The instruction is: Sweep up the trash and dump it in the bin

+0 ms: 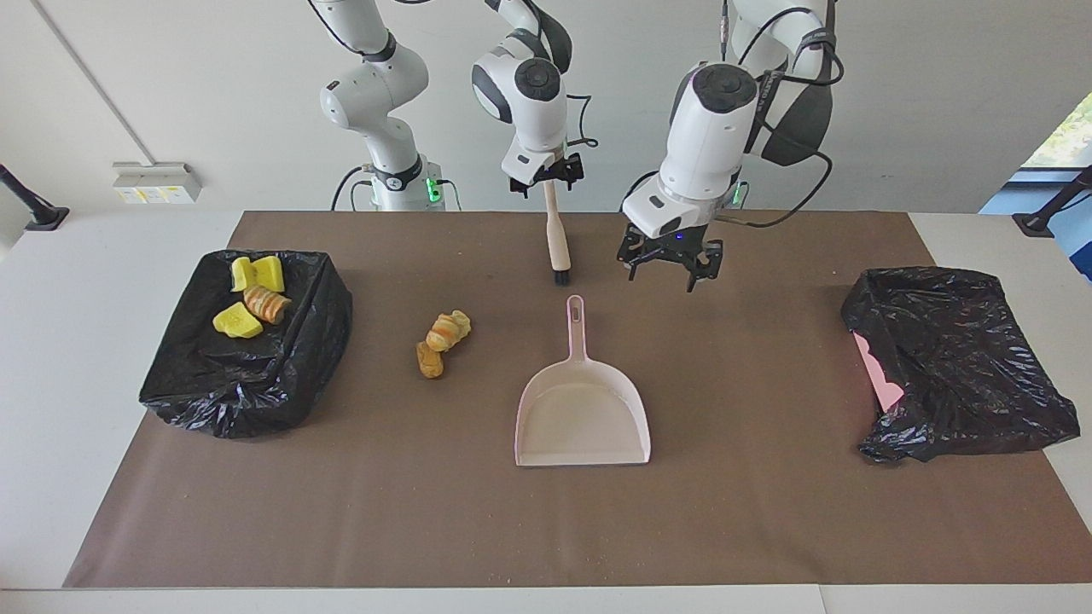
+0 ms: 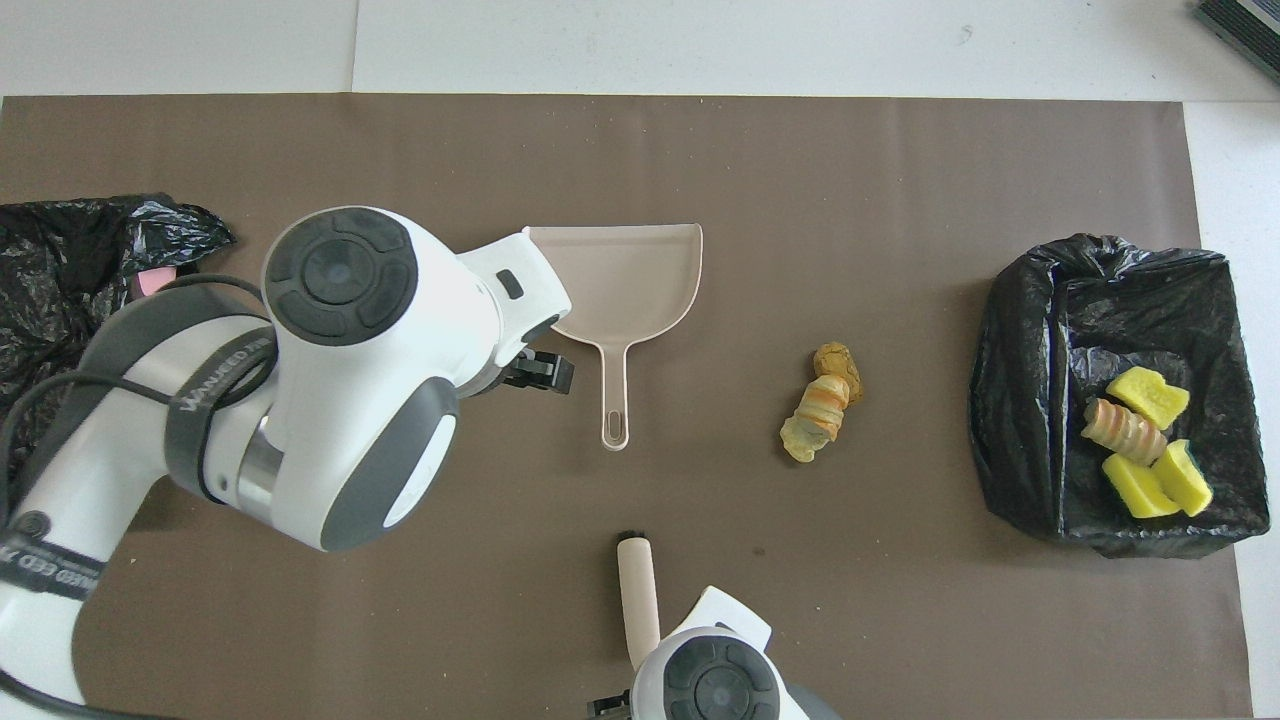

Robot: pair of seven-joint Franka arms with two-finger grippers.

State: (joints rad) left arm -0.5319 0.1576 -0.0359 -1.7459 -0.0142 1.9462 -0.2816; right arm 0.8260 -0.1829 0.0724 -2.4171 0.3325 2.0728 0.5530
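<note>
Tan and orange trash lumps (image 1: 442,337) lie on the brown mat beside the dustpan, toward the right arm's end; they also show in the overhead view (image 2: 822,405). More trash, yellow and tan (image 1: 247,298), lies in the black-bagged bin (image 1: 256,384) at that end. The pale pink dustpan (image 1: 583,409) lies mid-mat, handle toward the robots. My right gripper (image 1: 547,181) is open and empty above the beige brush (image 1: 556,239), which lies with its bristle end just nearer the robots than the dustpan handle. My left gripper (image 1: 664,275) is open and empty, well above the mat beside that handle.
A second black-bagged bin (image 1: 955,358) with pink showing stands at the left arm's end of the mat. In the overhead view the left arm (image 2: 340,370) covers part of the dustpan (image 2: 640,270) and of that bin (image 2: 60,280).
</note>
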